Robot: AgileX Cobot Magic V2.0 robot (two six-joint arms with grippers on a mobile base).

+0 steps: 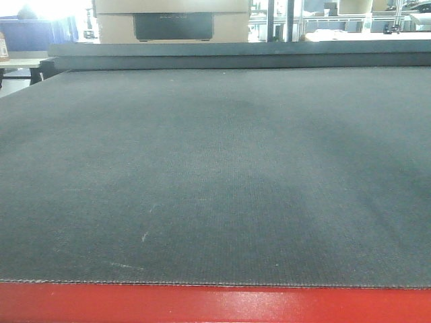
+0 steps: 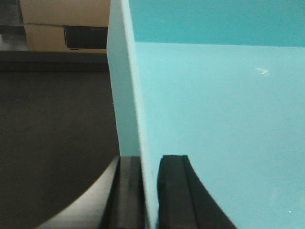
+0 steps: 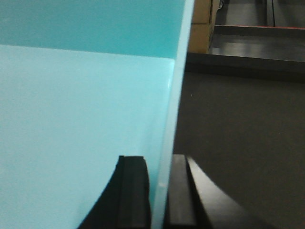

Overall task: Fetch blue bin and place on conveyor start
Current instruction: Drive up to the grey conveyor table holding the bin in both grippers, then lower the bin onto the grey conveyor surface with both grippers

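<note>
Now the left hand [image 2: 148, 191] is clamped tight on the left wall of the blue bin [image 2: 214, 119]. One black finger [image 2: 127, 191] sits outside the wall and the other sits inside the bin. The thin wall stands upright between them.

The right hand [image 3: 158, 191] grips the right wall in the same way, with one finger inside and one outside. So the bin is held between both hands. It is pale blue-green and smooth inside.

Past each wall you can see the conveyor start [image 1: 215, 168]. It is a wide, flat, dark grey belt with a woven look. The bin is not over this belt yet.

In the front view the belt fills most of the picture. A red frame edge [image 1: 215, 306] runs along its near side. A cardboard box [image 1: 175, 20] with a dark panel stands at the far end.
</note>
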